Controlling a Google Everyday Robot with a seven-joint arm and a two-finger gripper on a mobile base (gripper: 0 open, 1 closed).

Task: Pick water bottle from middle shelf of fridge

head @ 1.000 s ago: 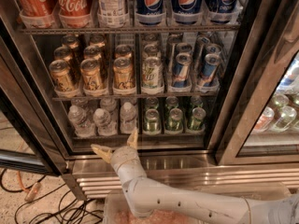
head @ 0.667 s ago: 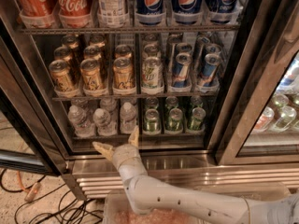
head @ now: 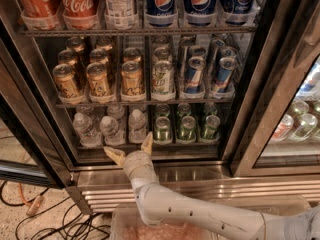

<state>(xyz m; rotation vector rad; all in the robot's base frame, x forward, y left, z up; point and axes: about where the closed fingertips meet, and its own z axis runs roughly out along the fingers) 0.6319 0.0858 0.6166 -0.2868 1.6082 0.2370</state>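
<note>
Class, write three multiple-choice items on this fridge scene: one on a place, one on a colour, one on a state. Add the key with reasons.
1. Where is the gripper? A top of the picture; B just below the water bottles, before the fridge; C far right.
2. Colour of the cans beside the water bottles? A gold; B red; C green.
3. The gripper's fingers are: A open, holding nothing; B shut on a bottle; C shut on a can.
Key: 1 B, it sits under the bottles; 2 C, green tops show; 3 A, fingers spread apart, nothing between.
</note>
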